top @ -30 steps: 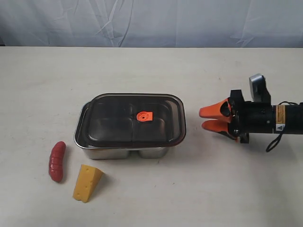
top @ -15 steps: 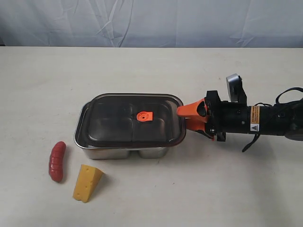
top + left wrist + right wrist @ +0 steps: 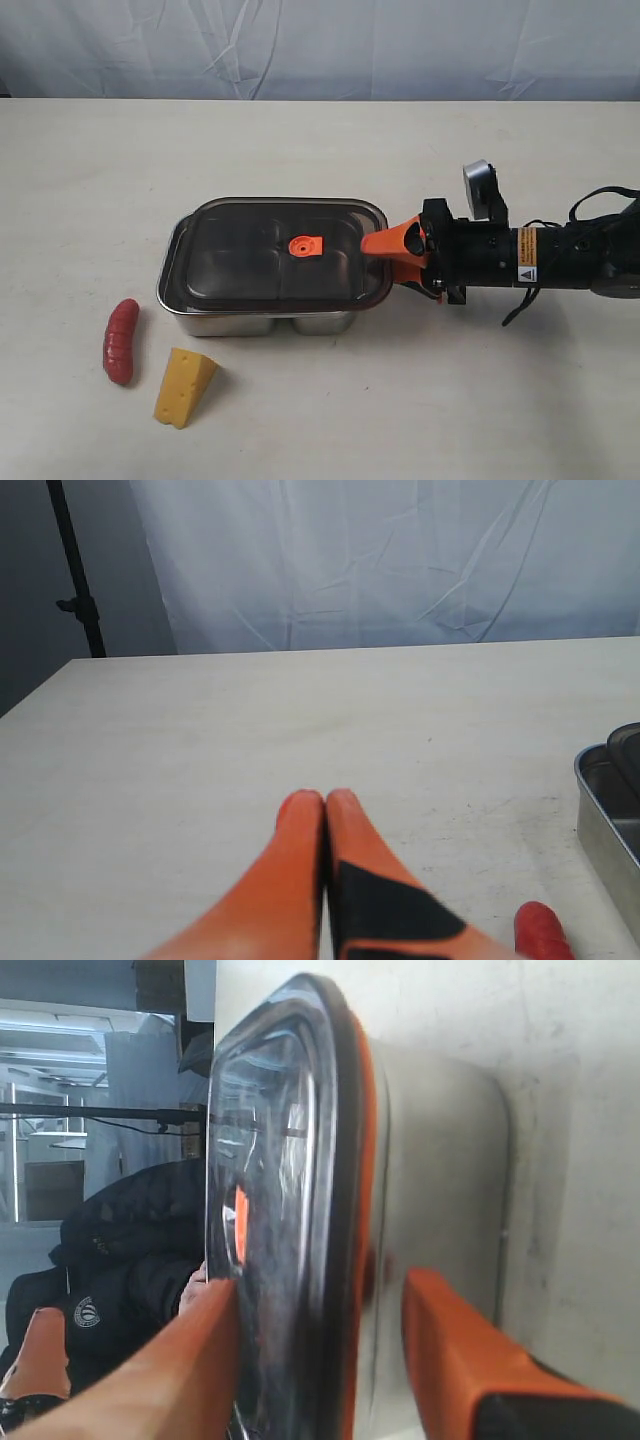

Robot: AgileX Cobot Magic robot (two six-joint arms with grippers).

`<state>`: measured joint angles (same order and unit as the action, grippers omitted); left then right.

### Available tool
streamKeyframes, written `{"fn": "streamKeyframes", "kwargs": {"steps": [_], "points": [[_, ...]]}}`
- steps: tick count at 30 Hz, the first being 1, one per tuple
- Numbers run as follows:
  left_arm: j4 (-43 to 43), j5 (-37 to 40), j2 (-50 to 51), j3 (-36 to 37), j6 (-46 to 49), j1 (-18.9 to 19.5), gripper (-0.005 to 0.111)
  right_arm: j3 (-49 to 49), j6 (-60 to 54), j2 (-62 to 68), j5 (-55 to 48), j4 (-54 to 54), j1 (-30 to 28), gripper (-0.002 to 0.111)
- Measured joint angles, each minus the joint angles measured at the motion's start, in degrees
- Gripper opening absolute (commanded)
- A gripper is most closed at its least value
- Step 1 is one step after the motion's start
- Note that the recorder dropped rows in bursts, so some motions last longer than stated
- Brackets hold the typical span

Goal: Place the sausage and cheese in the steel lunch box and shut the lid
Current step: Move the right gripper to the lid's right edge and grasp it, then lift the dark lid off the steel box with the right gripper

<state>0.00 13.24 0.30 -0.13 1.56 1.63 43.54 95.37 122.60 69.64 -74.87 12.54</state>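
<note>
The steel lunch box [image 3: 260,322] stands mid-table with the dark lid [image 3: 275,262] lying on it, orange valve tab up. In front of its left end lie the red sausage [image 3: 121,341] and the yellow cheese [image 3: 184,386]. My right gripper [image 3: 385,258] is open at the box's right end. In the right wrist view its jaws [image 3: 320,1290] straddle the lid [image 3: 290,1160], one finger over the lid's top, the other beside the steel wall [image 3: 440,1160]. My left gripper [image 3: 325,802] is shut and empty, well above the table near the sausage [image 3: 540,930] and the box [image 3: 605,810].
A pale cloth backdrop hangs behind the table's far edge. Bare tabletop [image 3: 300,150] stretches behind the box and to its left. The right arm's cable loops [image 3: 590,205] over the table on the right. A black stand pole [image 3: 75,570] is off the table in the left wrist view.
My right arm has slid left across the table from clear of the box to its right end; its open jaws now straddle the lid's edge. Box, sausage and cheese have not moved.
</note>
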Motion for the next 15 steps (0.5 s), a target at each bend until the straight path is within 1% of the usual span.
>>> {"fn": "streamKeyframes", "kwargs": {"steps": [4, 6, 15], "points": [[0.00, 0.00, 0.00, 0.00, 0.00, 0.00, 0.000, 0.00, 0.94, 0.00, 0.00, -0.14, 0.00, 0.008], [0.00, 0.00, 0.00, 0.00, 0.00, 0.00, 0.000, 0.00, 1.73, 0.00, 0.78, -0.03, 0.00, -0.001], [0.00, 0.00, 0.00, 0.00, 0.00, 0.00, 0.000, 0.00, 3.27, 0.00, 0.82, -0.14, 0.00, -0.001]]}}
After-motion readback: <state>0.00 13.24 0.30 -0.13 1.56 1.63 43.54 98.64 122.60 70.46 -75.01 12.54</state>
